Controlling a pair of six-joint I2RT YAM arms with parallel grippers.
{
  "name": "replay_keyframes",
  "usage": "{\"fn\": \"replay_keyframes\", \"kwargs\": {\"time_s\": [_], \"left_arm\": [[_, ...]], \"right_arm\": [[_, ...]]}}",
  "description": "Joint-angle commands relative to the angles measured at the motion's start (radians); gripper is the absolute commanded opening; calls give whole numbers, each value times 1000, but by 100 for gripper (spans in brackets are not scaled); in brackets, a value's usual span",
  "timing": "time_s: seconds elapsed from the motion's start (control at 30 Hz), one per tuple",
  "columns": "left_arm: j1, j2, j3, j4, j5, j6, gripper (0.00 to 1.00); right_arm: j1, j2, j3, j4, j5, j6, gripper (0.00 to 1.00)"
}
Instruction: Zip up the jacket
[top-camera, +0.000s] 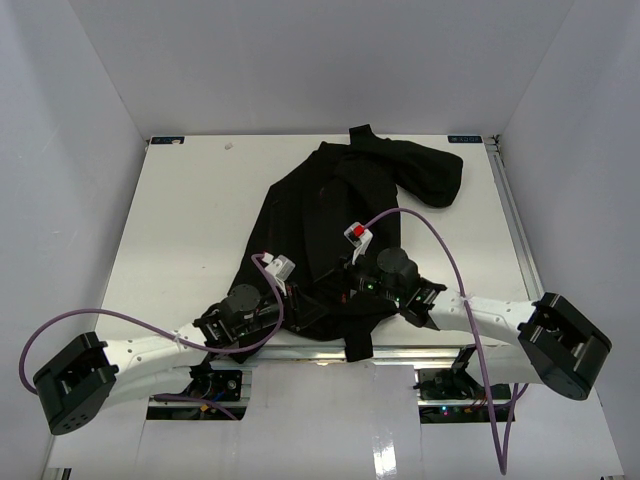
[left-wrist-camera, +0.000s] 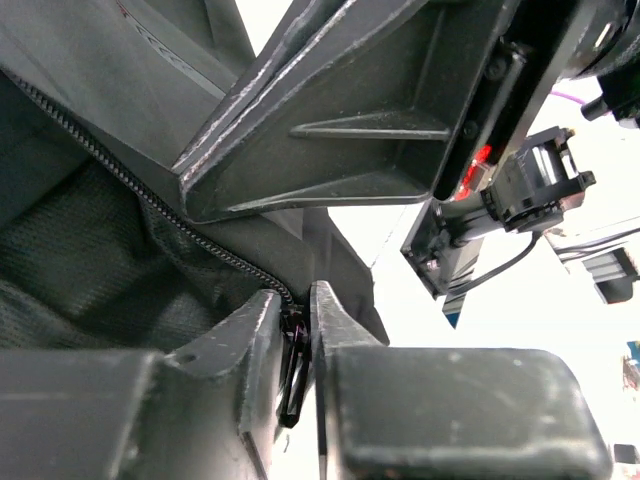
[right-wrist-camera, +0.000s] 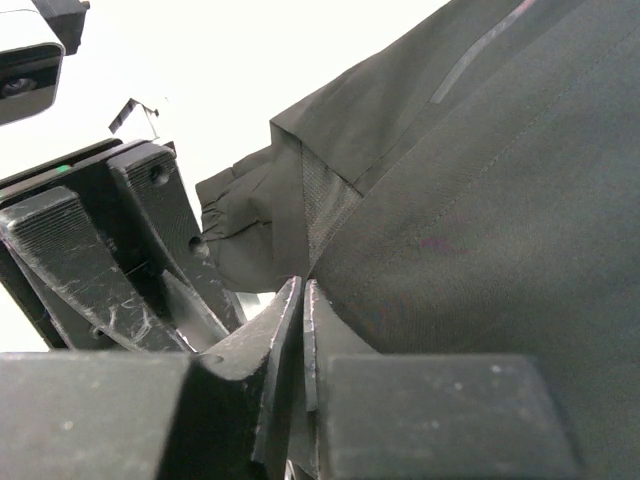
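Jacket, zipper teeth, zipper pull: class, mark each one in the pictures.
jacket (top-camera: 340, 200), top view, middle of its body.
zipper teeth (left-wrist-camera: 100, 150), left wrist view, midway along the row.
zipper pull (left-wrist-camera: 293, 375), left wrist view, its dark tab.

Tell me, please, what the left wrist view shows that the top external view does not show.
Only the left wrist view: the zipper teeth, the mesh lining, and the zipper pull between the left end effector's fingers. Only the top external view: the whole jacket spread on the white table, with one sleeve bunched at the far right. Both: black jacket fabric and the left end effector at the near hem.
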Motion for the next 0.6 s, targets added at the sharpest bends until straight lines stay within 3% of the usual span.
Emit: {"fn": "replay_keyframes", "kwargs": {"time_s": [0.0, 0.13, 0.2, 0.3, 0.57], "left_arm": [[2, -20, -8, 25, 28, 14, 20], [2, -31, -15, 30, 34, 33, 12], [2, -31, -14, 33, 41, 45, 8], [2, -31, -11, 47, 58, 67, 0], [2, -35, -30, 106, 68, 113, 0]], "right_arm": [[3, 1, -18, 65, 3, 4, 21], [3, -15, -43, 62, 18, 1, 45], [3, -23, -57, 65, 19, 2, 50], [3, -35, -75, 63, 23, 8, 55], [3, -47, -99, 96, -21, 14, 58]]}}
